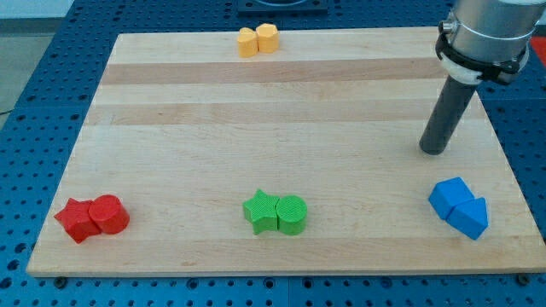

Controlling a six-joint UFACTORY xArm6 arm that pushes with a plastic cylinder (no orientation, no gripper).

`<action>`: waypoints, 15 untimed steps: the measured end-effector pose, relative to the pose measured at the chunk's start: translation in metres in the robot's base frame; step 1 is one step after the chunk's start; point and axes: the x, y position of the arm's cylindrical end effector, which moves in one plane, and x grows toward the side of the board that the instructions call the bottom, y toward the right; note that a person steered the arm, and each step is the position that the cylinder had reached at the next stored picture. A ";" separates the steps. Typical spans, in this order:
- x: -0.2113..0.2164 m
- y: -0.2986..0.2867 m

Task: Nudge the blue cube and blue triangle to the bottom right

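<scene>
Already near the worktop's [281, 94] bottom-right corner, the blue cube [450, 199] touches the blue triangle [472, 217], while my tip [433, 151], which has no jaws, rests just above them, probably ready to nudge.

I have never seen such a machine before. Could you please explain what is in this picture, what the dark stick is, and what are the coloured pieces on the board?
There is one picture, from a single camera looking down at a slant onto a wooden board. The grey part at the view's top right is the end of a robot arm. It has no jaws and holds nothing; it ends in a dark rod, and the rod's lower end, my tip, rests on the board to push blocks.

The blocks sit in touching pairs. Just below my tip, apart from it, near the bottom right corner, are the blue cube and the blue triangle. At bottom centre are a green star and a green cylinder. At bottom left are a red star and a red cylinder. At the top edge are two yellow blocks.
</scene>
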 end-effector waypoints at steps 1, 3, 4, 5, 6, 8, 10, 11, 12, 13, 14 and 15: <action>0.000 0.000; -0.028 0.000; -0.053 0.001; -0.057 0.001; -0.075 0.001; -0.075 0.001; -0.075 -0.085; -0.075 -0.155; -0.075 -0.161; -0.063 -0.161; -0.002 -0.161; 0.018 -0.156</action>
